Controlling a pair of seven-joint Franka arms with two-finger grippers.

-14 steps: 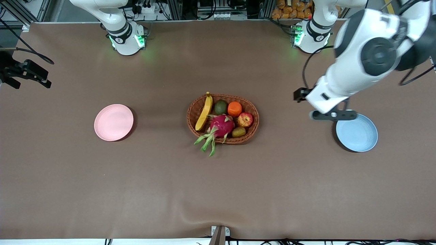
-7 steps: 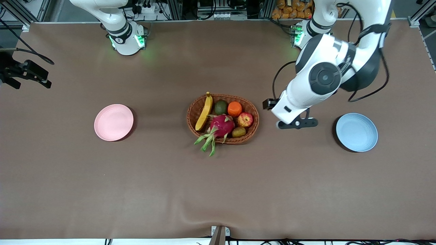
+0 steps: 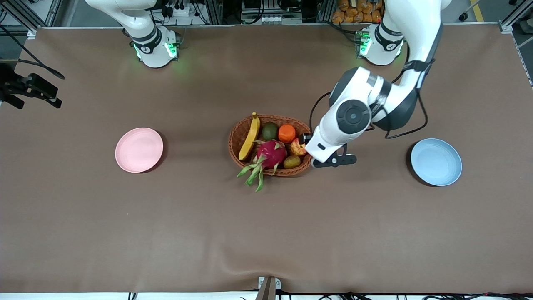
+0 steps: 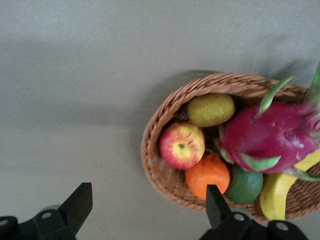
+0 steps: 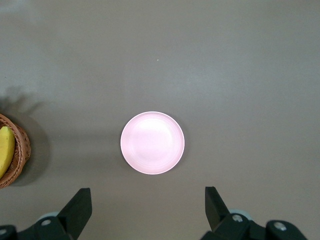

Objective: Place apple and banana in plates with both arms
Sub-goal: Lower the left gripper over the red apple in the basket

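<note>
The red and yellow apple (image 4: 181,145) lies in the wicker basket (image 4: 155,135) at the left arm's end, partly covered by the left arm's wrist (image 3: 329,141) in the front view. The yellow banana (image 3: 250,137) lies along the basket's other end. My left gripper (image 4: 148,190) hangs open and empty over the basket's rim beside the apple. One fingertip (image 4: 214,197) is over the orange, the other over bare table. My right gripper (image 5: 147,195) is open and empty, high above the pink plate (image 5: 152,142). The blue plate (image 3: 436,161) sits empty toward the left arm's end.
The basket also holds a pink dragon fruit (image 3: 270,153) whose green leaves hang over the rim, an orange (image 3: 286,133), a green fruit (image 3: 270,131) and a kiwi (image 3: 292,161). The black thing at the table's edge in the front view is my right gripper, hanging high above the table.
The left arm has swung from above the blue plate across to the basket and now covers part of the apple. The right arm has not moved, and no fruit has shifted.
</note>
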